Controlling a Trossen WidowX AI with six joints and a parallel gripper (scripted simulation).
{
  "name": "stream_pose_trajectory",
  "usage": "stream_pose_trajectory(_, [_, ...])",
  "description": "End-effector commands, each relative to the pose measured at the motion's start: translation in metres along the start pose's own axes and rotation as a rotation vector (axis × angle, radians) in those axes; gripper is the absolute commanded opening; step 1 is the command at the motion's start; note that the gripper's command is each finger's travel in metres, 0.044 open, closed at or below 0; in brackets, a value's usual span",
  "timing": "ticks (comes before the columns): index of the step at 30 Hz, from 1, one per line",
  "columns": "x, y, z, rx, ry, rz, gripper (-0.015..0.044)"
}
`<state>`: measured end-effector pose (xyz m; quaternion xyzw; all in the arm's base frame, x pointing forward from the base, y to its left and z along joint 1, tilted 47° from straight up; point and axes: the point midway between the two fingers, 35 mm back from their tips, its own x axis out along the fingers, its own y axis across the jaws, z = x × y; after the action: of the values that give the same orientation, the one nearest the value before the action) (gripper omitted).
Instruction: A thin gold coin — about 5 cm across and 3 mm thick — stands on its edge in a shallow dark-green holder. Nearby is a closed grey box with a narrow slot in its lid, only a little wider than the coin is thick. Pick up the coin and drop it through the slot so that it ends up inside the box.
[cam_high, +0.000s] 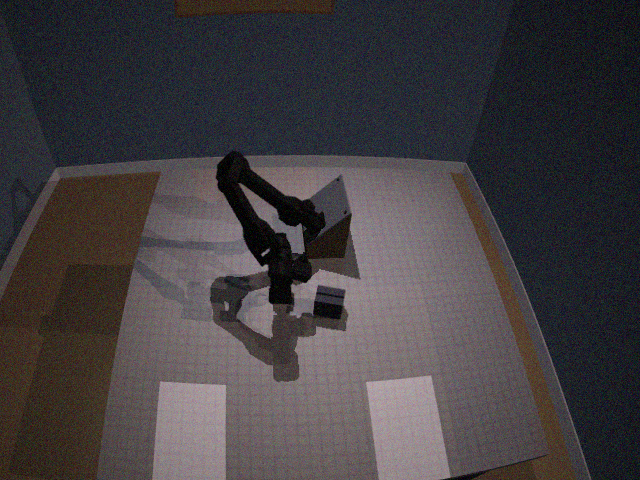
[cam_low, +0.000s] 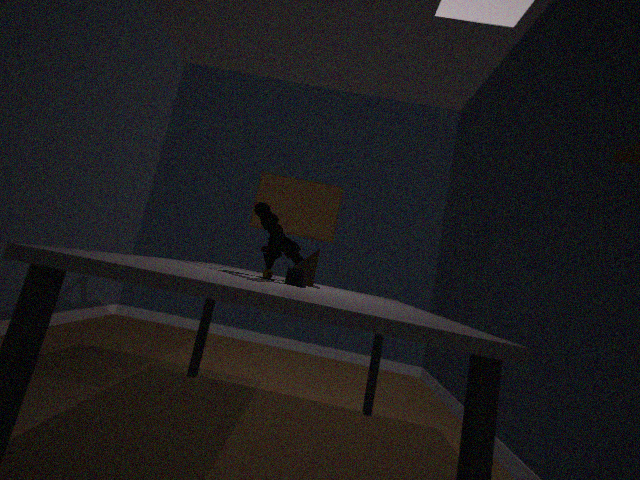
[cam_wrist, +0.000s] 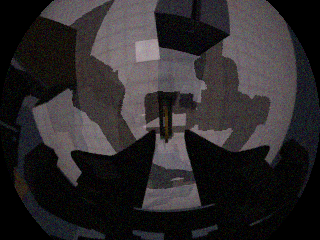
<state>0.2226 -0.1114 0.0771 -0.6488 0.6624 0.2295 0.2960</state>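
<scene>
pale gridded tabletop (cam_high: 403, 330) (cam_low: 356, 304) carries the grey slotted box (cam_high: 329, 301) (cam_low: 295, 276) (cam_wrist: 192, 27), near the coin. the gold coin (cam_wrist: 166, 120) stands edge-on in its dark holder (cam_wrist: 163, 100), ahead of the parted fingertips of the empty gripper (cam_high: 281, 305) (cam_low: 267, 271) (cam_wrist: 170, 134). a wedge-shaped block (cam_high: 330, 238) (cam_low: 312, 268) (cam_wrist: 47, 57) flanks the arm (cam_high: 258, 235) (cam_low: 276, 235).

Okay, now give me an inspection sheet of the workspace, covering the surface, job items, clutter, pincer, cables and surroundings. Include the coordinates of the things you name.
Surface: pale gridded tabletop (cam_high: 403, 330) (cam_low: 361, 304), shadows across it.
Coin: gold coin (cam_wrist: 166, 122) on edge in its dark holder (cam_wrist: 162, 100).
Box: slotted box (cam_high: 329, 301) (cam_wrist: 182, 36), closed, beside the arm.
Clutter: nothing seen.
Pincer: pincer (cam_wrist: 170, 134) open, above the coin, fingers either side in the wrist view.
Cables: nothing seen.
Surroundings: blue walls (cam_high: 310, 77) (cam_low: 310, 129), brownish floor (cam_high: 31, 361) (cam_low: 310, 413), dim light.
</scene>
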Motion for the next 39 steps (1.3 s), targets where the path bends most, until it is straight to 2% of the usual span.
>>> stream_pose_trajectory(1, [0.009, 0.003, 0.001, -0.011, 0.005, 0.01, 0.0161])
stream_pose_trajectory(21, [0.038, 0.005, -0.001, -0.011, 0.011, 0.01, 0.0161])
stream_pose_trajectory(26, [0.038, 0.005, -0.001, -0.011, 0.011, 0.01, 0.0029])
stream_pose_trajectory(31, [0.038, 0.005, -0.001, -0.011, 0.011, 0.01, 0.0])
stream_pose_trajectory(39, [0.038, 0.005, -0.001, -0.011, 0.011, 0.01, 0.0])
